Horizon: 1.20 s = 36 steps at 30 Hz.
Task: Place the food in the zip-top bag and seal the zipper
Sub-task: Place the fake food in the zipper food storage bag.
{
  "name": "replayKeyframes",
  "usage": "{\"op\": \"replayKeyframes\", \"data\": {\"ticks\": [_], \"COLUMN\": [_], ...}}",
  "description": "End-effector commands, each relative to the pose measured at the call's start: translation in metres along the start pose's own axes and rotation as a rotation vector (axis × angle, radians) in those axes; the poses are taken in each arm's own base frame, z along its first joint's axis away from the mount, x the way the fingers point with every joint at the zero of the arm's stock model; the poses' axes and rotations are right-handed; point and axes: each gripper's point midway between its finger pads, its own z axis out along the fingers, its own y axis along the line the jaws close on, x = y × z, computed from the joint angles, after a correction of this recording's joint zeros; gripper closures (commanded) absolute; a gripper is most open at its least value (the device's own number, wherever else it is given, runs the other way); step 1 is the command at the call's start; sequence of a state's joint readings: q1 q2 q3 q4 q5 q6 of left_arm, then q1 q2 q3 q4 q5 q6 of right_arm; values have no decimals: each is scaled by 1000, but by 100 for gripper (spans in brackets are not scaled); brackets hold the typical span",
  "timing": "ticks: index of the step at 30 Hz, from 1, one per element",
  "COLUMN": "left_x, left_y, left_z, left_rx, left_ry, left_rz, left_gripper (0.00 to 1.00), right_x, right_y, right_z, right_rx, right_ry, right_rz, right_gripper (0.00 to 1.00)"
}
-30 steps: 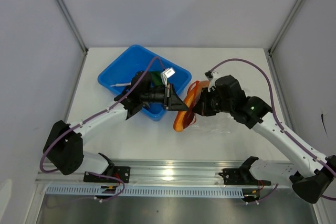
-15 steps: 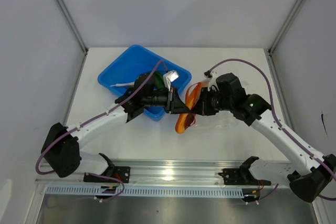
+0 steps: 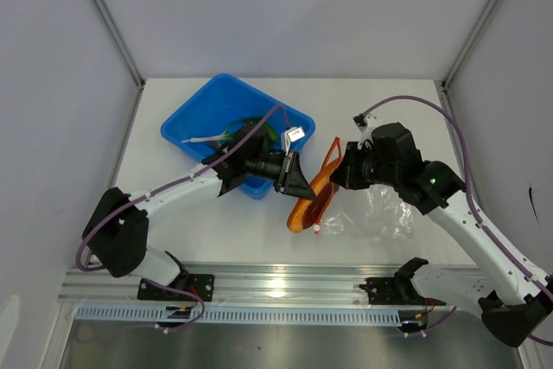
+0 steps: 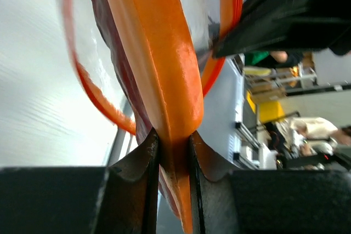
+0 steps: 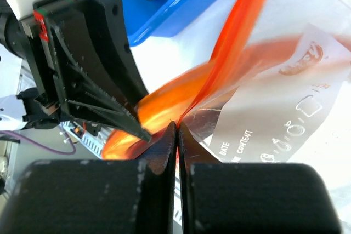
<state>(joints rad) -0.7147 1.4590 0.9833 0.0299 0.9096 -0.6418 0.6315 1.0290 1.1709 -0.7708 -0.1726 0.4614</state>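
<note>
Blue tray (image 3: pixel 194 118) is seen at left. Left jaws are clamped on zip-top bag (image 4: pixel 164 75), held at the zipper (image 3: pixel 331 155). Right jaws are pinched together on that strip. Zip-top bag (image 3: pixel 384 212) is draped on counter (image 3: pixel 389 118).

Bright, even overhead light; both wrist views blur at close range.

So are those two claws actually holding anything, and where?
Yes. The left gripper pinches the zip-top bag by its orange rim; the right gripper pinches the zip-top bag at the zipper strip along its mouth.
</note>
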Motion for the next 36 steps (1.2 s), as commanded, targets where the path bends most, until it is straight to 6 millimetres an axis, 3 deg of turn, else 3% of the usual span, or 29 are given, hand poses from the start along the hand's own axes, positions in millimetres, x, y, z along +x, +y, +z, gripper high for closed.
{"op": "replayKeyframes", "data": {"ticks": [1,10,11,13,14,16,17,21,22,26,28,31,34,36], "left_x": [11,24,17,16,7,3,-4,-20,-24,-39,-44,-54,-60,-60], "left_y": [-23,-42,-47,-50,-58,-55,-61,-44,-42,-18,-22,-15,-10,-4], "left_z": [-1,-5,-4,-4,-4,0,-2,10,13,23,20,19,18,18], "left_rx": [128,283,315,337,384,409,455,445,429,161,155,120,96,57], "left_ry": [89,216,191,199,165,182,156,122,95,-17,-47,-115,-202,-228], "left_rz": [-24,-193,-151,-253,-186,-285,-219,-316,-254,-200,-193,-202,-183,-177], "left_gripper": [99,99,99,99,100,100,99,99,99,99,99,90,70,63], "right_x": [-19,-16,-12,-11,-5,-4,-2,3,4,5,6,7,8,6], "right_y": [0,8,8,10,12,15,19,25,26,30,29,29,29,30], "right_z": [-13,-11,-8,-6,-4,-3,-5,-10,-11,-11,-9,-5,-3,-3], "right_rx": [16,-52,-58,-81,-102,-126,-148,-187,-191,-214,-216,-220,-220,-219], "right_ry": [-65,-41,-30,-28,-11,-11,-8,4,6,-1,-2,-2,2,-1], "right_rz": [-30,-75,-75,-78,-74,-70,-63,-52,-48,-23,-16,-6,10,20], "right_gripper": [100,100,100,100,100,100,100,100,100,100,100,100,100,100]}}
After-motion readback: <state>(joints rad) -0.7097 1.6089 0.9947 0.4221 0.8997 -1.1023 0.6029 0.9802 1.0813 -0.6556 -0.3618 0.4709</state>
